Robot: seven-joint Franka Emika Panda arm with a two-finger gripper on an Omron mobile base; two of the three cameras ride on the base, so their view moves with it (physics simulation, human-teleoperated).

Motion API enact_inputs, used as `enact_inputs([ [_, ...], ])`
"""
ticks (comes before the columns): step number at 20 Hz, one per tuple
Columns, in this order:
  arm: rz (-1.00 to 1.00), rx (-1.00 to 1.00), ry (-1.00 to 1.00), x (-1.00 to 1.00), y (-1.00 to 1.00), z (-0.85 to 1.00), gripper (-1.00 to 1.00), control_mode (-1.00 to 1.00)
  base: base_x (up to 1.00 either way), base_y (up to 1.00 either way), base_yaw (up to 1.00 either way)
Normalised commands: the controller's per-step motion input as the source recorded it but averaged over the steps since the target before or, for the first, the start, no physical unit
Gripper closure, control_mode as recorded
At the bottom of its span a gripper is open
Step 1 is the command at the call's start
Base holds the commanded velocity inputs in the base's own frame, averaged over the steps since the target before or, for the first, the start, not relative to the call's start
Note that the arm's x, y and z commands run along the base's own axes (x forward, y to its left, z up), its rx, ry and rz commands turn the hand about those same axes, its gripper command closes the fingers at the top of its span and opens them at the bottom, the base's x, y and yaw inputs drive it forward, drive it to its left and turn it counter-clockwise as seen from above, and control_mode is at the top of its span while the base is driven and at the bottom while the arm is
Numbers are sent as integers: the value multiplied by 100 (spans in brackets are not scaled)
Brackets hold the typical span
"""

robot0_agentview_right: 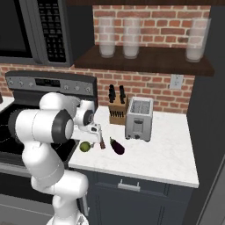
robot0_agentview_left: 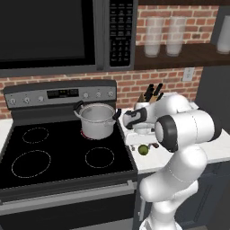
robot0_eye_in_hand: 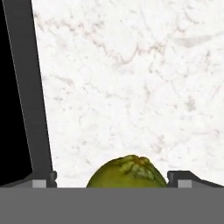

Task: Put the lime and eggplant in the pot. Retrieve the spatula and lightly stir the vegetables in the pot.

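This is a home kitchen. There is a black stove point(robot0_agentview_left: 67, 157) with a steel pot point(robot0_agentview_left: 96, 120) on it, and a microwave point(robot0_agentview_left: 54, 33) hangs above on a red brick wall point(robot0_agentview_right: 145, 17). Beside the stove, a white marble counter point(robot0_agentview_right: 162, 154) carries a toaster point(robot0_agentview_right: 139, 118) and a knife block point(robot0_agentview_right: 117, 113). A dark wooden shelf point(robot0_agentview_right: 145, 61) holds glass jars point(robot0_agentview_right: 107, 37).

Lime point(robot0_eye_in_hand: 127, 171) cut off by bottom of my hand view, only top half with stem scar visible. Spatula point(robot0_agentview_right: 102, 143) mostly hidden behind gripper point(robot0_agentview_right: 94, 139) in right base view; I can't make out blade. Eggplant point(robot0_agentview_left: 154, 145) nearly covered by arm in left base view. Pot point(robot0_agentview_left: 96, 120) interior too dim to read.
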Motion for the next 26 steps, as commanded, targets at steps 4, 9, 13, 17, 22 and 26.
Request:
enact_inputs([
  [4, 0, 0, -11, -23, 1, -13, -100, -100, 0, 0, 0],
  [9, 0, 0, -12, -32, 1, -1, -100, -100, 0, 0, 0],
  [13, 0, 0, -11, -16, 5, -1, 100, -100, 0, 0, 0],
  [17, 0, 0, -16, -15, 16, 11, 100, -100, 0, 0, 0],
  [22, 0, 0, -29, -27, 18, 85, 100, -100, 0, 0, 0],
  [26, 1, -1, -34, 1, 51, 100, 100, -100, 0, 0, 0],
])
